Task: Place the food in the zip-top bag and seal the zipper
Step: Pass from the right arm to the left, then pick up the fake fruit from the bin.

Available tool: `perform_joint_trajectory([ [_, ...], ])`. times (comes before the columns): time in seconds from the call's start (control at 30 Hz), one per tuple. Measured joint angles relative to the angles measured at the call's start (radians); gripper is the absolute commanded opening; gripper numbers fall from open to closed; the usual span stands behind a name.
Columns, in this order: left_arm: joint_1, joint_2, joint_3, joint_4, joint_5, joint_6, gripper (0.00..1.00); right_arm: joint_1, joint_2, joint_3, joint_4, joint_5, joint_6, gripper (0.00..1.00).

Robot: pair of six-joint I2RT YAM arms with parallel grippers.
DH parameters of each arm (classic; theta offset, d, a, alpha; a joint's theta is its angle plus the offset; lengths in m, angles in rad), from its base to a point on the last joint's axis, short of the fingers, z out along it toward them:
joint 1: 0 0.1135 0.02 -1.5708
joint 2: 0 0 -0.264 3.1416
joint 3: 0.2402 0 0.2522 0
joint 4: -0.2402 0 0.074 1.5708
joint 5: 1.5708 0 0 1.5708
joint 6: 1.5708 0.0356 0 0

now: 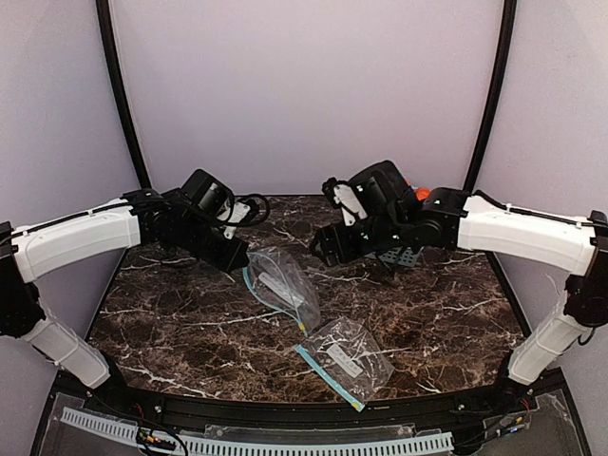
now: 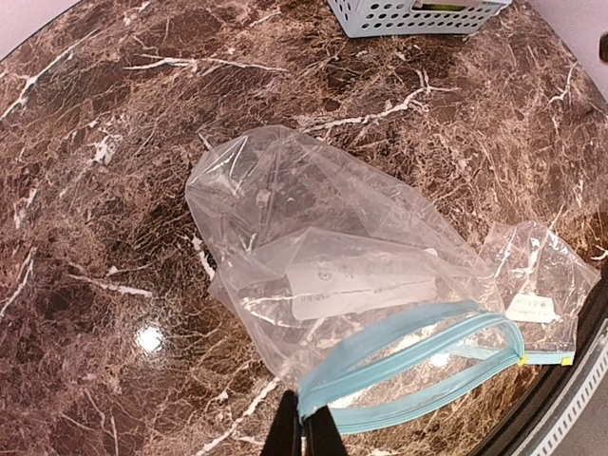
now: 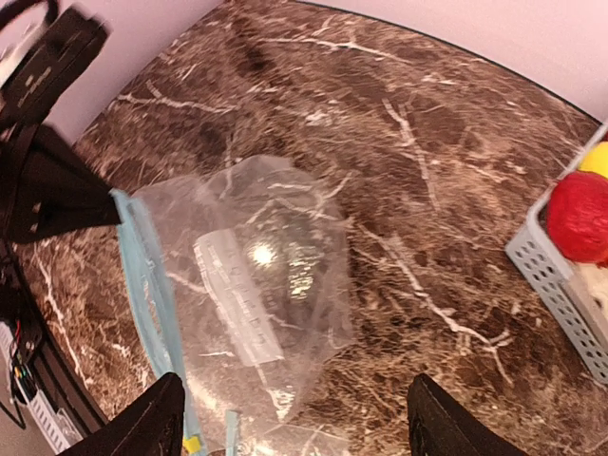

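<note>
A clear zip-top bag (image 1: 282, 285) (image 2: 323, 247) (image 3: 252, 285) with a blue zipper (image 2: 418, 356) lies mid-table, its mouth gaping. My left gripper (image 1: 237, 261) (image 2: 302, 432) is shut on the zipper's corner, and the right wrist view shows it as a black shape (image 3: 47, 180) at the bag's edge. My right gripper (image 1: 325, 249) (image 3: 294, 427) hovers open above the bag with nothing between its fingers. The food sits in the light-blue basket (image 3: 556, 275): a red fruit (image 3: 578, 217) and a yellow one (image 3: 597, 160). An orange fruit (image 1: 421, 193) peeks out behind the right arm.
A second zip-top bag (image 1: 347, 356) (image 2: 537, 290) lies flat nearer the front edge. The basket (image 1: 399, 256) (image 2: 418, 14) stands at the back right, mostly hidden under the right arm. A perforated white rail (image 1: 285, 445) runs along the table's near edge.
</note>
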State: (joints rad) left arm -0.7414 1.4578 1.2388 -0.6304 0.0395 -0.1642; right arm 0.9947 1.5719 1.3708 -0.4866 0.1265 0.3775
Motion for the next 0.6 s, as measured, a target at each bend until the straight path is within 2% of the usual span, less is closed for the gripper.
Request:
perform_joint_trajectory([
  [0.13,0.0,-0.007,-0.018,0.001,-0.003,-0.041,0.01,-0.111,-0.046,-0.022,-0.008,0.001,-0.008,0.8],
  [0.33,0.0,-0.016,-0.035,0.001,-0.002,-0.085,0.01,-0.305,-0.025,-0.032,-0.04,-0.017,-0.045,0.8],
  [0.6,0.0,-0.017,-0.036,0.0,0.011,-0.11,0.01,-0.487,0.117,0.042,-0.051,-0.042,-0.095,0.79],
])
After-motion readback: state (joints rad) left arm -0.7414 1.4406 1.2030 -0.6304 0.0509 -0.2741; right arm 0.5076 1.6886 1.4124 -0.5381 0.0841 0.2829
